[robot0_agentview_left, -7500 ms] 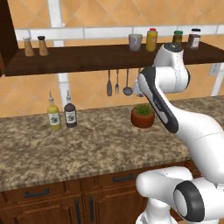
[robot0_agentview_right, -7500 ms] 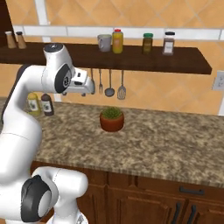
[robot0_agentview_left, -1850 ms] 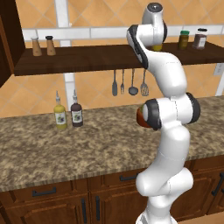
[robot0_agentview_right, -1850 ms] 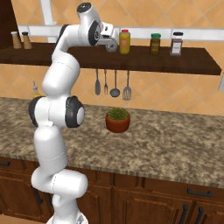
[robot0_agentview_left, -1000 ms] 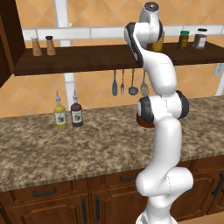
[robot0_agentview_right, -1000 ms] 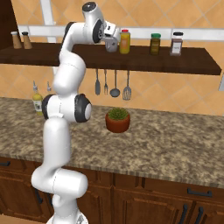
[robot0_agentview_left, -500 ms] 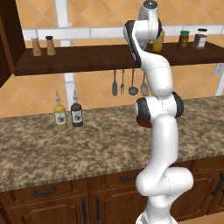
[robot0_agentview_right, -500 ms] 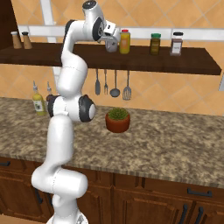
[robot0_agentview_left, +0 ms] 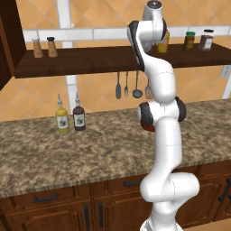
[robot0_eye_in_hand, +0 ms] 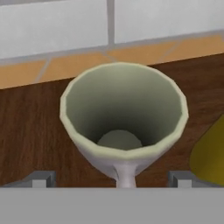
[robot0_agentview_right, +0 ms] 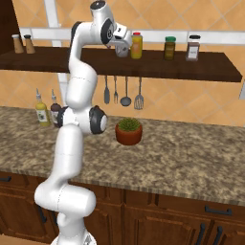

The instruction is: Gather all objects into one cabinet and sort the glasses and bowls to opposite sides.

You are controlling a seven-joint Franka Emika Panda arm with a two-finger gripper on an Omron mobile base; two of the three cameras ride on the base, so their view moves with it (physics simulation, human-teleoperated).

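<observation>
hand view: grey tumbler (robot0_eye_in_hand: 124, 122) centred between fingertips (robot0_eye_in_hand: 41, 178) of wide-open end effector (robot0_eye_in_hand: 112, 179), ungripped

Orange diagonal-tiled wall (robot0_agentview_left: 94, 18) behind a long dark wooden shelf (robot0_agentview_left: 90, 61); speckled granite table (robot0_agentview_left: 90, 153) over brown wooden drawers (robot0_agentview_left: 45, 198).

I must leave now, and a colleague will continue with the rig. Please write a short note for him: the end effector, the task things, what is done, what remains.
End effector: open, raised to the long dark wall shelf, one fingertip on each side of a pale tumbler, not closed on it.
Tumbler: upright on the shelf, beside the yellow bottle.
Other glasses, bowl and cabinet interior: cannot tell from these views.
Done: the end effector is lined up on the tumbler.
Left: close, lift, carry it to the cabinet, then gather and sort the rest.
</observation>
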